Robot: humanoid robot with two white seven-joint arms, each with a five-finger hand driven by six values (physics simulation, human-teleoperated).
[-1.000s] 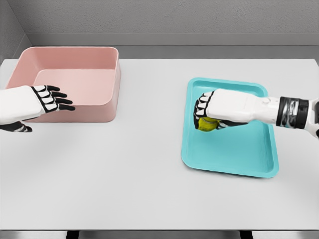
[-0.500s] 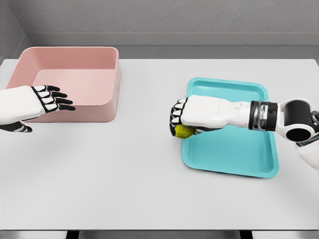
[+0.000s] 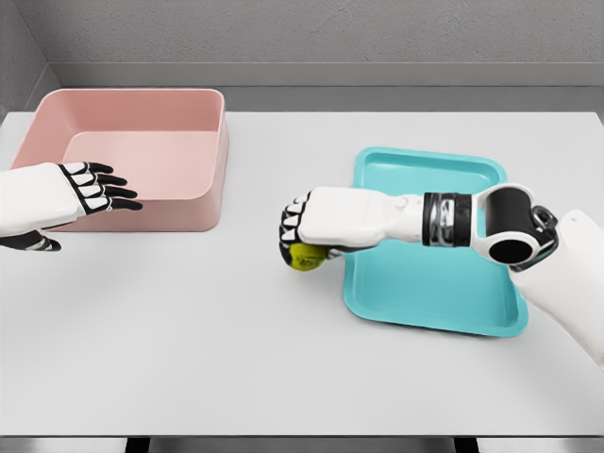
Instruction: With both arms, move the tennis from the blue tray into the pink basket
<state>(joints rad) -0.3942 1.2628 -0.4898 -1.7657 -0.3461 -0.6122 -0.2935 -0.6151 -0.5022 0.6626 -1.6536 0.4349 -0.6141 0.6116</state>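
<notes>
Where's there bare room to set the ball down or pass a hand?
Bare table along the front edge, and between basket and tray. Basket floor is bare; left hand hovers at its front wall. Right hand holds the ball beside the tray.

The right robot hand grips the tennis ball between blue tray and pink basket.

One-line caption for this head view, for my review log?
Right hand holds the tennis ball above the table, between blue tray and pink basket; left hand open beside the basket.
</notes>
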